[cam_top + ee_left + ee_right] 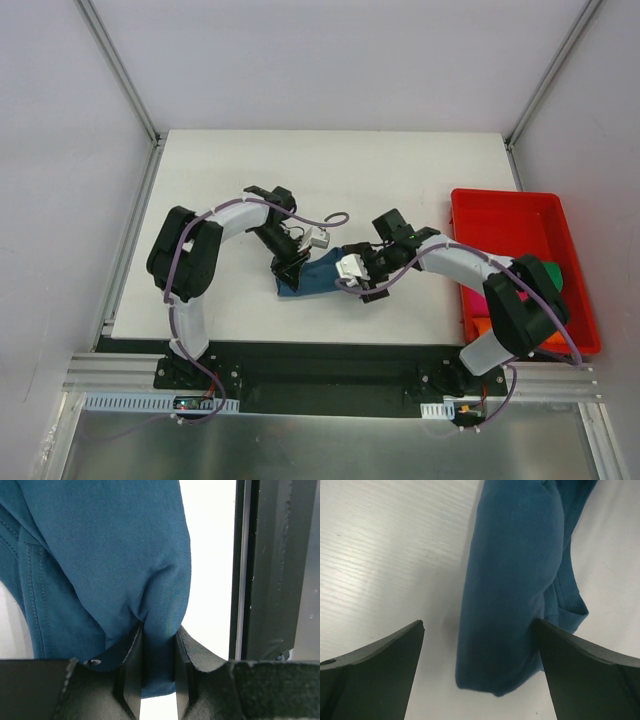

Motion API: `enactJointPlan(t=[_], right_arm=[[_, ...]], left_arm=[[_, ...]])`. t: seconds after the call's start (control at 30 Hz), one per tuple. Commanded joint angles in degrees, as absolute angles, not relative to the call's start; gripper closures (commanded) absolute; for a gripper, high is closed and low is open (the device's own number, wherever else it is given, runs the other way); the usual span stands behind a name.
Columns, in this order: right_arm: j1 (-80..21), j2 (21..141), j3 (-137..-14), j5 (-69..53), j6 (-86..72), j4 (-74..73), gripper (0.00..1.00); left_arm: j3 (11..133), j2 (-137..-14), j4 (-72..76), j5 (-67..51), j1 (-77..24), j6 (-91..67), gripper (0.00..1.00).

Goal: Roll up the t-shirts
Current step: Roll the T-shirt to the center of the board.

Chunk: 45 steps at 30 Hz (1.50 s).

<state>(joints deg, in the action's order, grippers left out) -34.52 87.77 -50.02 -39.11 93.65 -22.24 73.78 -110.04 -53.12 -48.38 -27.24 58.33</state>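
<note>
Left wrist: left gripper (159,640) pinches shirt (100,555) fold; right gripper (479,625) released, astride shirt; thin pinch may slip, loosening roll

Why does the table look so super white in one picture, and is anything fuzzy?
Left wrist view: the table is washed out to white by glare, while the blue shirt looks sharp. Right wrist view: the right hand shows dark, with little detail. Top view: even light, soft shadows.

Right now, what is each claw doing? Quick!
Left claw: closed on the teal t-shirt.
Right claw: open, holding nothing; the t-shirt lies between its fingers.
</note>
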Motion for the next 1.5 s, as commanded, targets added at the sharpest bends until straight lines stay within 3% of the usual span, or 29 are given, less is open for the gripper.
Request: enactJointPlan(t=[0.0,0.03,0.1,0.17,0.2,0.27,0.3,0.33,0.5,0.77,1.33,1.47], right_arm=[[-35.6,91.8,-54.4,-36.8,92.5,-20.0,0.04],[-35.7,93.2,-54.8,-36.3,92.1,-20.0,0.02],[-36.2,94.4,-56.2,-34.8,91.8,-20.6,0.09],[-36.7,96.1,-58.3,-34.3,93.2,-25.2,0.32],[-37.6,96.7,-60.6,-33.8,93.4,-29.3,0.56],[-38.0,97.6,-62.4,-32.8,93.4,-33.0,0.75],[-38.0,97.9,-64.9,-33.0,93.5,-38.3,0.9],[-37.8,99.0,-66.4,-33.7,94.2,-42.0,0.94],[-35.2,103.0,-74.3,-35.3,98.9,-66.3,0.99],[-31.1,112.5,-84.5,-36.6,102.0,-88.5,0.98],[-29.3,136.1,-103.5,-32.3,93.0,-95.1,0.94],[-30.1,139.6,-107.7,-30.2,88.1,-95.1,0.89]], left_arm=[[75.0,-110.7,-57.1,-52.2,-26.2,61.3,0.8],[75.0,-110.8,-57.2,-52.5,-25.9,61.3,0.8],[75.0,-111.1,-57.3,-52.8,-25.7,61.3,0.81],[75.1,-111.5,-57.4,-53.4,-25.1,61.0,0.81],[75.3,-111.6,-57.7,-53.6,-24.9,60.9,0.81],[75.7,-111.7,-58.7,-54.8,-24.0,60.5,0.82],[76.3,-111.9,-60.4,-55.3,-23.6,60.4,0.82],[76.8,-112.1,-62.2,-56.0,-22.9,60.4,0.82],[80.2,-114.2,-73.9,-60.2,-21.3,60.6,0.87],[84.0,-121.2,-86.9,-62.2,-19.5,62.1,0.84],[94.3,-138.0,-86.9,-53.7,-12.0,55.2,0.79],[93.3,-138.3,-84.3,-52.9,-10.2,53.9,0.66]])
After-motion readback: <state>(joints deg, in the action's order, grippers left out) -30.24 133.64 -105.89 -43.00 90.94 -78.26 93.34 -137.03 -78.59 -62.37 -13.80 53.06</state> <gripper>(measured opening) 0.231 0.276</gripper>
